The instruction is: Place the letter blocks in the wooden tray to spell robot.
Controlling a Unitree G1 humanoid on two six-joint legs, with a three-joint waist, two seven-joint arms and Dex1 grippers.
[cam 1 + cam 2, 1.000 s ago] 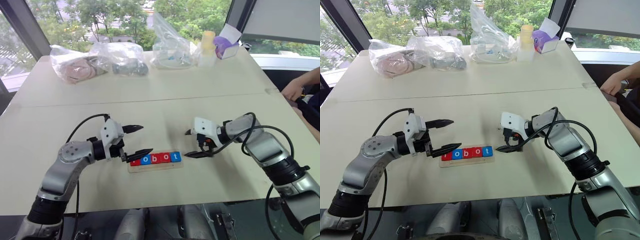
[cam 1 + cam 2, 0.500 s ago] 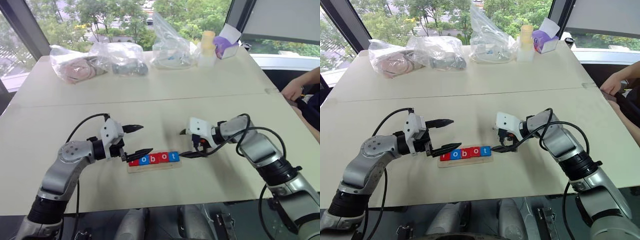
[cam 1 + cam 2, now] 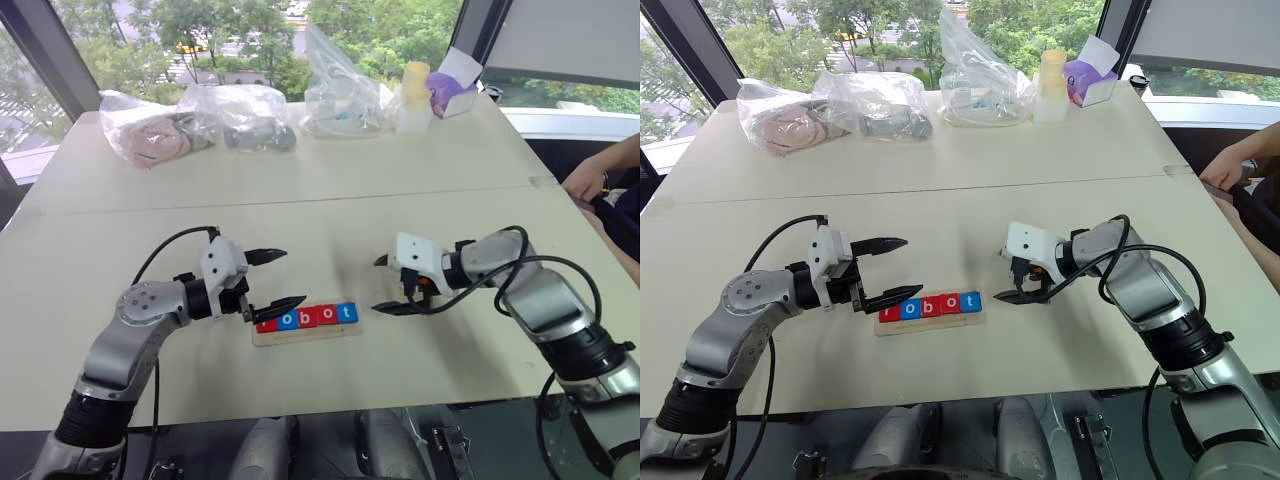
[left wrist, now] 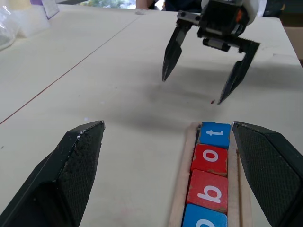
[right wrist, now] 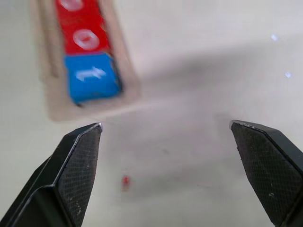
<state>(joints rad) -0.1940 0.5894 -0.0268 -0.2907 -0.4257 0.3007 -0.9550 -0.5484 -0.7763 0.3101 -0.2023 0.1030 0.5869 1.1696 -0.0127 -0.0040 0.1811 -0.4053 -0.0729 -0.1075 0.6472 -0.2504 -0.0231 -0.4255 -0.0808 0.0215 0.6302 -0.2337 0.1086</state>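
Spelling robot, your letter blocks point(image 3: 309, 316) fill the wooden tray point(image 3: 308, 334) between both spread, empty jaws: left gripper point(image 3: 277, 279) at the r end, right gripper point(image 3: 384, 285) just past the t.

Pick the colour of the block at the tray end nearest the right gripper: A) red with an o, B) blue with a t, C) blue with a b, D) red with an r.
B: in the left wrist view the end block of the wooden tray, closest to the open right gripper, is blue with a white t, followed by a red o and a red b.
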